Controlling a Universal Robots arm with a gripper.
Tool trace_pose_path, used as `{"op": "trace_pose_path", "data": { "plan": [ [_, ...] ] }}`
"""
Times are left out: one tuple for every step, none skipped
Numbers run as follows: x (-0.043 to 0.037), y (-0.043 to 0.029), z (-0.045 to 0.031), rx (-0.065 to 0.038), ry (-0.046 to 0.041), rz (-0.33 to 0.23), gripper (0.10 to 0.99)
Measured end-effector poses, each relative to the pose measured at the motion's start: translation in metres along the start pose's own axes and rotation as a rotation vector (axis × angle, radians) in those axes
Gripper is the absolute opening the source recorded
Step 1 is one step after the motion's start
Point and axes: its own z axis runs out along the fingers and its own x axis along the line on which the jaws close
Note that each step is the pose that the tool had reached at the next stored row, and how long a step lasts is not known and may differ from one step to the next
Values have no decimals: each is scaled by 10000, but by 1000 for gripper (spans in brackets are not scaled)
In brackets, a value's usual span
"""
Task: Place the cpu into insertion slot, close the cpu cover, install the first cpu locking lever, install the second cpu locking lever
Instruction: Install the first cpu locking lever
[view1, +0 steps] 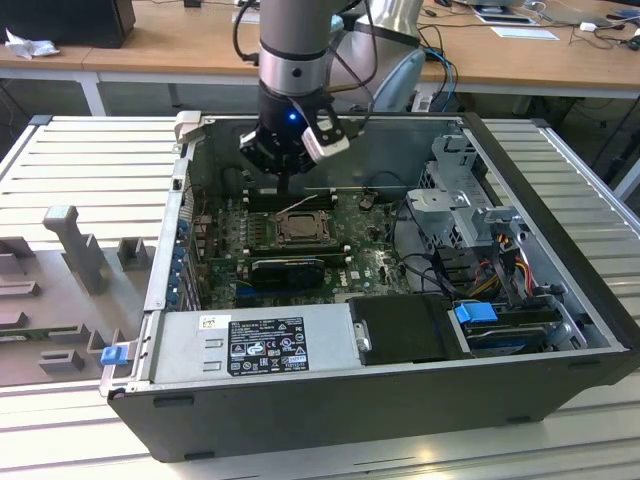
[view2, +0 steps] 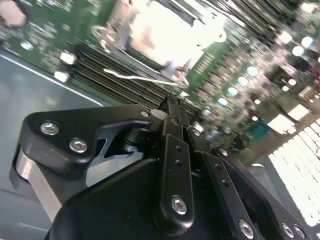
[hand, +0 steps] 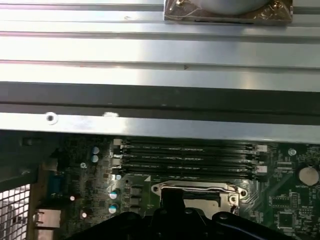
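In the exterior view the cpu (view1: 300, 229) lies flat in the insertion slot (view1: 277, 243) on the green motherboard. The silvery cpu cover (view1: 300, 215) frames it and looks lowered. A thin wire locking lever (view1: 296, 206) slants up off the socket's far side. My gripper (view1: 285, 188) hangs just above and behind the socket, near that lever. In the second wrist view its black fingers (view2: 172, 125) meet at the tip, shut with nothing seen between them. The lever (view2: 135, 78) lies just beyond the tip, then the bright cpu (view2: 160, 30). The first wrist view shows the cover's far edge (hand: 197, 189).
Long black memory slots (hand: 185, 160) run beside the socket toward the case wall (hand: 160, 100). A black finned card (view1: 290, 268) sits in front of the socket. A power supply (view1: 250, 345) fills the case front, with drive bays and cables (view1: 480, 260) at the exterior view's right.
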Motion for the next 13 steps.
{"op": "trace_pose_path", "data": {
  "plan": [
    [-51, -2, 2, 1, 2, 3, 106],
    [-113, -5, 4, -6, 0, 0, 106],
    [-142, -8, 8, -72, -9, -4, 106],
    [-142, -7, 9, -179, -34, -10, 106],
    [-142, -8, 9, -285, -62, -16, 106],
    [-142, -9, 9, -439, -111, -28, 106],
    [-141, -10, 10, -493, -183, -35, 106],
    [-140, -11, 11, -489, -373, -61, 106],
    [-139, -11, 13, -485, -486, -75, 106],
    [-138, -11, 27, -485, -546, -81, 106],
    [-138, -10, 49, -483, -548, -82, 106],
    [-140, -6, 69, -481, -549, -82, 106],
    [-141, -1, 89, -482, -549, -82, 106]
  ]
}}
